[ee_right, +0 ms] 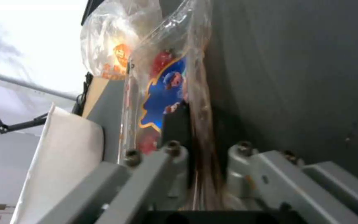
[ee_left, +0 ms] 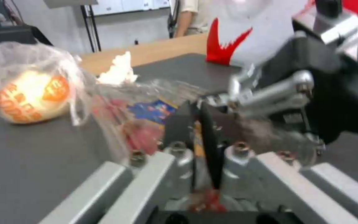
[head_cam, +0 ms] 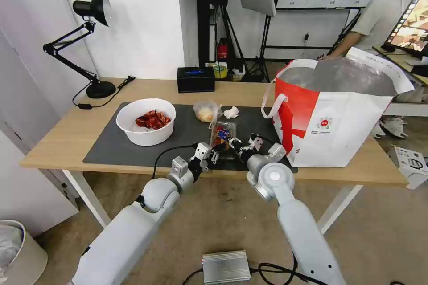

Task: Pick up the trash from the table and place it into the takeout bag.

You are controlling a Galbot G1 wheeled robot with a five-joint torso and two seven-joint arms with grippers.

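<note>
The table is carrying a dark grey mat, and every task item is sitting on or beside that mat. The takeout bag is standing upright and open at the table's right end, its near corner overlapping the mat's right edge. The white bowl of red shells is resting on the left part of the mat. The clear plastic clamshell tray is lying at the mat's near edge, between both grippers. The left gripper is opening just above the tray; the right gripper is clamping its near right rim. The clear bag with bun is sitting just behind the tray. The crumpled white tissue is lying just right of the bun bag.
</note>
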